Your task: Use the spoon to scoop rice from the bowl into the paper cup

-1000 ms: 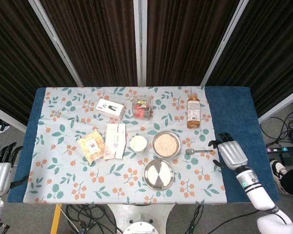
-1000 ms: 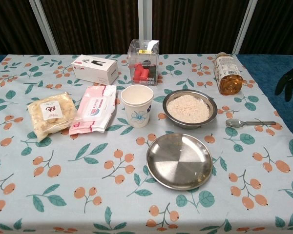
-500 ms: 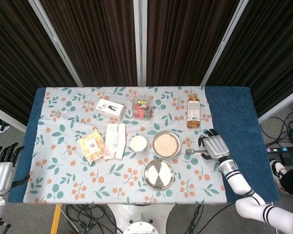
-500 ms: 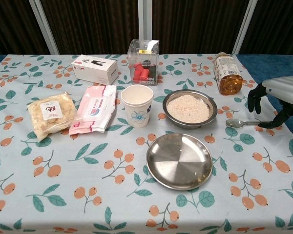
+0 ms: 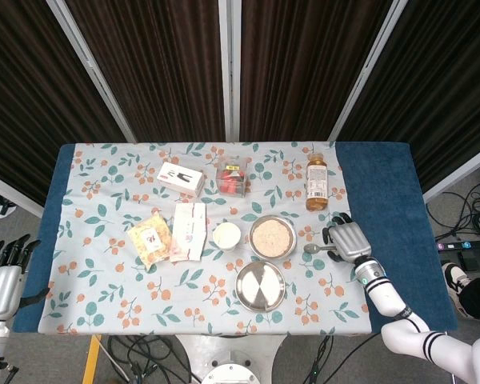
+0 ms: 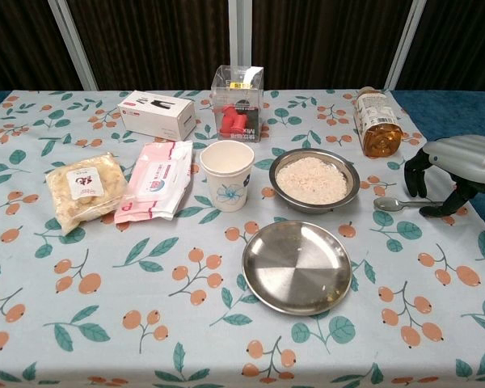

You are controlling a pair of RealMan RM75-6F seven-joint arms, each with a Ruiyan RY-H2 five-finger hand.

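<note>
A metal spoon lies flat on the cloth, right of the steel bowl of rice, its scoop end toward the bowl. My right hand hovers over the spoon's handle, palm down. Its fingers hang on the far side and the thumb on the near side, apart, gripping nothing. In the head view the same hand sits just right of the spoon and bowl. The white paper cup stands upright left of the bowl. My left hand stays off the table's left edge, fingers spread.
An empty steel plate lies in front of the bowl. A bottle of amber drink lies behind the right hand. A clear box with red items, a white carton, a pink wipes pack and a snack bag fill the left and back.
My right hand has come in from the table's right edge to a spot over the spoon's handle, then shifted a little further left. The spoon and left hand have not moved.
</note>
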